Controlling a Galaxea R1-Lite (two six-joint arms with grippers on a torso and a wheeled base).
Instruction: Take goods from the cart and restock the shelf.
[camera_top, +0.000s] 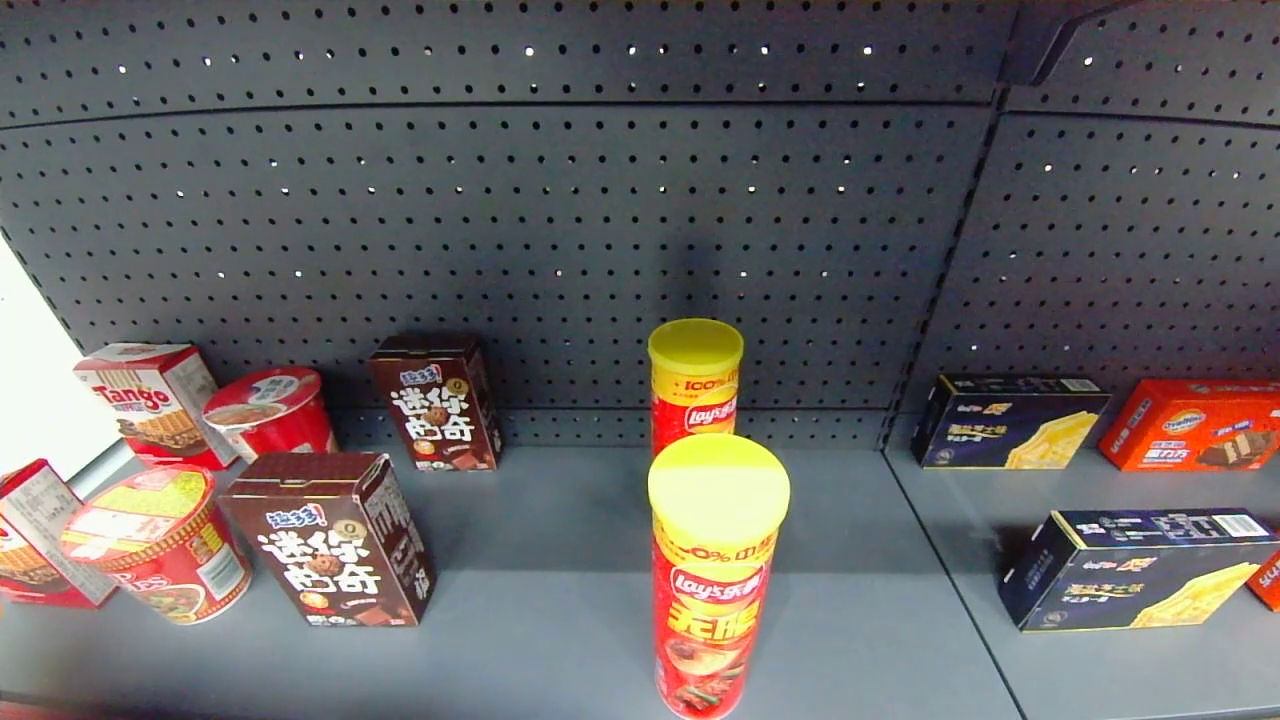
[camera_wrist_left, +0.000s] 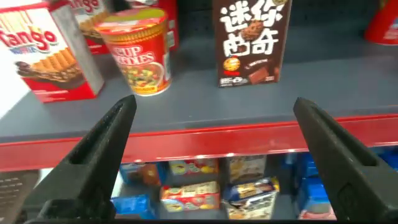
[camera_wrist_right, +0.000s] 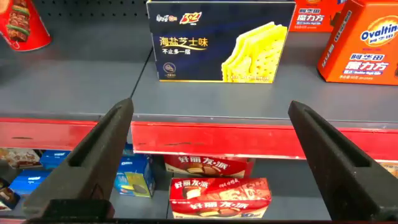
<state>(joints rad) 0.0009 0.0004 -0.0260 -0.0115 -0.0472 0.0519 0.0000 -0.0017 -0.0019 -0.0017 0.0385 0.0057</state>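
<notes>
Two red chip cans with yellow lids stand mid-shelf, one at the back (camera_top: 695, 385) and one at the front (camera_top: 715, 580). My left gripper (camera_wrist_left: 214, 102) hangs open and empty in front of the shelf's red edge (camera_wrist_left: 205, 140), facing a brown cookie box (camera_wrist_left: 252, 40) and a cup of noodles (camera_wrist_left: 137, 53). My right gripper (camera_wrist_right: 211, 104) is open and empty too, level with the red edge (camera_wrist_right: 217, 140), opposite a dark blue cracker box (camera_wrist_right: 221, 40).
The grey shelf (camera_top: 560, 600) also holds two wafer boxes (camera_top: 150, 400), two noodle cups (camera_top: 150, 545), two brown boxes (camera_top: 330, 540), blue cracker boxes (camera_top: 1130, 565) and two orange boxes (camera_top: 1190, 425). A lower shelf carries more packs (camera_wrist_right: 217, 193). Bare floor lies either side of the cans.
</notes>
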